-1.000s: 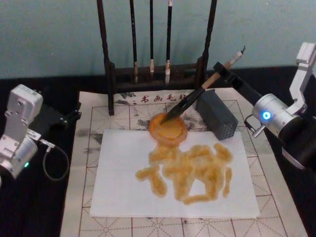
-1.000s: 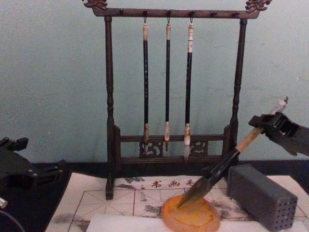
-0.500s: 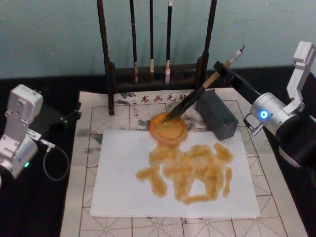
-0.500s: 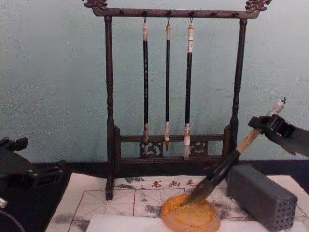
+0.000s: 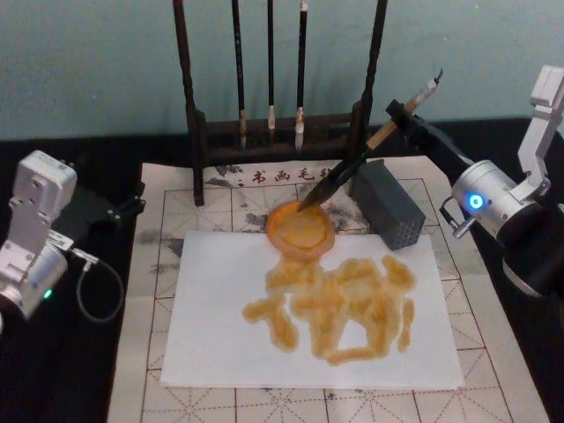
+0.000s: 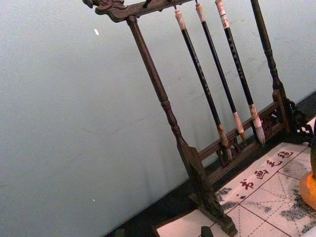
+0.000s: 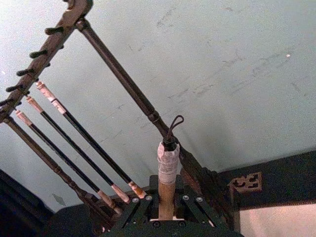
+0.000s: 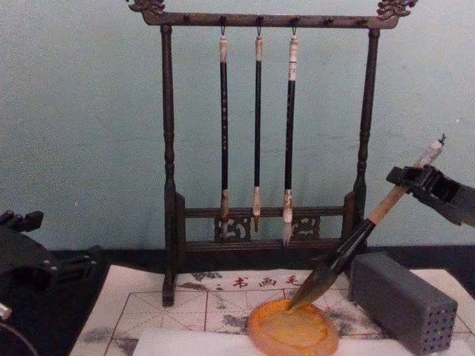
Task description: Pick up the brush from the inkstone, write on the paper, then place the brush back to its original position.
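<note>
The head camera looks steeply down on the bench [image 5: 88, 379], taking in the whole paper [image 5: 220, 335]. The chest camera sits low, facing level at the brush rack [image 8: 168, 111]. Both wrist cameras tilt up at that rack, the right one sighting close along the brush [image 7: 167, 190]; all four views share the rack.

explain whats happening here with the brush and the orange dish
The right end effector grips the brush by its tan upper shaft, holding it tilted with the tuft tip at the far edge of the inkstone. The paper in front already carries thick orange strokes. The left arm sits parked at the table's left side.
</note>
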{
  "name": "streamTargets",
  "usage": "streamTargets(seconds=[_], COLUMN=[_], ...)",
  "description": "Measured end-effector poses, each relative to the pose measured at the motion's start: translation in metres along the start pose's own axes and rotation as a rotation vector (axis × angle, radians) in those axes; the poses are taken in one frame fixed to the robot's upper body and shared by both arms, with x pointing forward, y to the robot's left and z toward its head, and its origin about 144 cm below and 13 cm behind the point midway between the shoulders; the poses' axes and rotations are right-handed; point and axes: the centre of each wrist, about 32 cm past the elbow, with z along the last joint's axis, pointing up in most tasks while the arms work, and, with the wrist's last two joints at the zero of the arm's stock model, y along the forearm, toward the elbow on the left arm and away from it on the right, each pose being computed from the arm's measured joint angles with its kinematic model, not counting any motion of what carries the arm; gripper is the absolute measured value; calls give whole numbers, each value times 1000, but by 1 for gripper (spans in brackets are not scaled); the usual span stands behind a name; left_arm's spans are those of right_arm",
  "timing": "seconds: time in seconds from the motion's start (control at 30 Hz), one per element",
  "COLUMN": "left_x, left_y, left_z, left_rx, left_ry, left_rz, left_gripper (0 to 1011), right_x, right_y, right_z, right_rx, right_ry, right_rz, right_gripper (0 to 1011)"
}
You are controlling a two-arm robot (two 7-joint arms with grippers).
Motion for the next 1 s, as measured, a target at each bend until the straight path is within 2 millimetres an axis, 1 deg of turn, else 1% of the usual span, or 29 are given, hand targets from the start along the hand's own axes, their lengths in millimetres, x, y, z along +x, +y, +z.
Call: streamTargets(seconds=[0.5, 0.77, 1.0], left_x=[0, 0, 0], left_y=[0, 0, 0], left_z=[0, 0, 0], left_rx=[0, 0, 0], left_ry=[0, 0, 0], left_rz=[0, 0, 0], left_gripper=[1001, 1001, 1001], right_x=[-3, -7, -14], right_y=[-3, -7, -14], right_z=[2, 2, 6], right_rx=[31, 48, 69], right_ry=[-115, -158, -188], right_rz=[22, 38, 68], right_gripper=[194, 194, 194])
